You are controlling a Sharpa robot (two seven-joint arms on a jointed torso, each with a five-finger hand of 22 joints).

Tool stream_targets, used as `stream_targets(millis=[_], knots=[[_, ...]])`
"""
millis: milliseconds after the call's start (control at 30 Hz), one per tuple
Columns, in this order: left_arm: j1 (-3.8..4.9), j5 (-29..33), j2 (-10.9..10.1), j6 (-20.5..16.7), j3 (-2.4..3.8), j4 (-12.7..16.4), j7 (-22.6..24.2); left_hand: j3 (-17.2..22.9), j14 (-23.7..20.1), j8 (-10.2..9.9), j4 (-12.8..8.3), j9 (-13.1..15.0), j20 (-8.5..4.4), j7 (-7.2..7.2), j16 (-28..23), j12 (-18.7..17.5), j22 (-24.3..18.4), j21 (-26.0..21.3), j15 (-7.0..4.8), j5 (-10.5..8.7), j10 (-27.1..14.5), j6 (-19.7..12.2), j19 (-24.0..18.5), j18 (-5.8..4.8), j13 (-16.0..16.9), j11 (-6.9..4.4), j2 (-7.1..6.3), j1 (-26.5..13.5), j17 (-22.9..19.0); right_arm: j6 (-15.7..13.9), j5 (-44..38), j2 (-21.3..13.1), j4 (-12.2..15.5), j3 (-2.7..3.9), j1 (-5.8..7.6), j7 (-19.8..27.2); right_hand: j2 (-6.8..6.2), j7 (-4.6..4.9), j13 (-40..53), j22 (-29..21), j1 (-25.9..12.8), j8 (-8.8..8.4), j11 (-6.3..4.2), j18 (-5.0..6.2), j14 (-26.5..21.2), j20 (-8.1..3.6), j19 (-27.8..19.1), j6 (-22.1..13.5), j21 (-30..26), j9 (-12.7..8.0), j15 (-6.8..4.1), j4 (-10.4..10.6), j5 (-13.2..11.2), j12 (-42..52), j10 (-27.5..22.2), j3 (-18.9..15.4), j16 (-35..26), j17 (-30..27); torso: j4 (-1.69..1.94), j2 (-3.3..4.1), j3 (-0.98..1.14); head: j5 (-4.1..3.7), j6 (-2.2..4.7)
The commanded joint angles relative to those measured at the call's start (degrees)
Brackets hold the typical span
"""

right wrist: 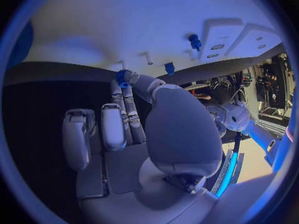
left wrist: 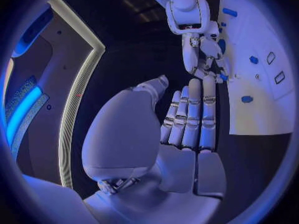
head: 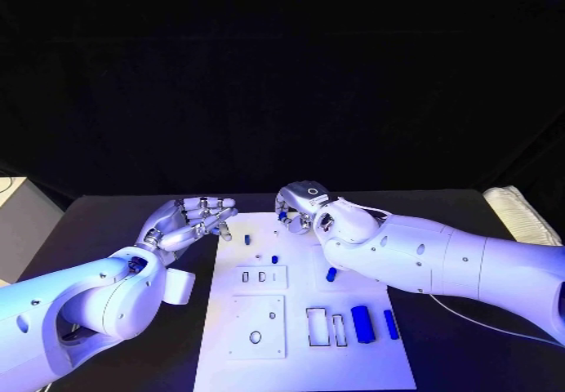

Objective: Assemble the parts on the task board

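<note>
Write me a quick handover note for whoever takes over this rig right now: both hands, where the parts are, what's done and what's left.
Right hand: over the task board's far end, pinching a small blue part at its fingertips.
Left hand: beside the board's far left corner, fingers apart, holding nothing.
Parts: two blue cylinders lie near the board's right edge, one more blue piece sits mid-board, and small blue pegs stand nearer the far end.
Done: one part picked up.
Left: place the held part, then assemble the loose pieces.

1. A black surface (head: 141, 204) is seen against a dark, unlit backdrop (head: 282, 90).
2. A white cushioned object (head: 518, 214) is seen at its far right edge.
3. A pale box (head: 12, 192) is seen at the left.
</note>
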Motion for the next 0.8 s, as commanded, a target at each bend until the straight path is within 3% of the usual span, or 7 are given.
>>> stream_targets(millis=[33, 800], knots=[[0.27, 0.0, 0.0, 1.0, 0.05, 0.1, 0.3, 0.5, -0.4, -0.3, 0.0, 0.1, -0.08, 0.26, 0.3, 0.0, 0.1, 0.2, 0.01, -0.18, 0.1, 0.2, -0.3, 0.68, 0.1, 0.09, 0.11, -0.2, 0.0, 0.1, 0.0, 0.2, -0.2, 0.01, -0.08, 0.5, 0.44, 0.21, 1.9, 8.6, 0.2, 0.02, -1.62, -0.63, 1.9, -0.41, 2.8, -0.3, 0.3, 0.1, -0.17, -0.1, 0.2, 0.2, 1.5, 0.1, 0.4, 0.0, 0.08, 0.17, -0.10, 0.00, -0.06], [0.91, 0.0, -0.1, 1.1, 0.05, -0.3, 0.3, 0.5, -0.4, -0.3, 0.0, 0.1, -0.08, 0.26, 0.3, 0.0, 0.1, 0.2, 0.01, -0.18, 0.1, 0.2, -0.3, 0.68, 0.1, 0.09, 0.11, -0.2, 0.0, 1.4, 0.7, 1.0, -1.3, 0.00, -0.23, 1.1, 0.22, 0.26, 2.0, 8.3, -0.2, -0.09, -1.52, -0.55, 1.8, -0.33, 2.6, -0.6, 0.0, 0.2, -0.08, -0.1, 0.2, 0.0, 1.3, 0.1, 0.3, -0.2, 0.28, 0.46, -0.13, 0.04, 0.07]])
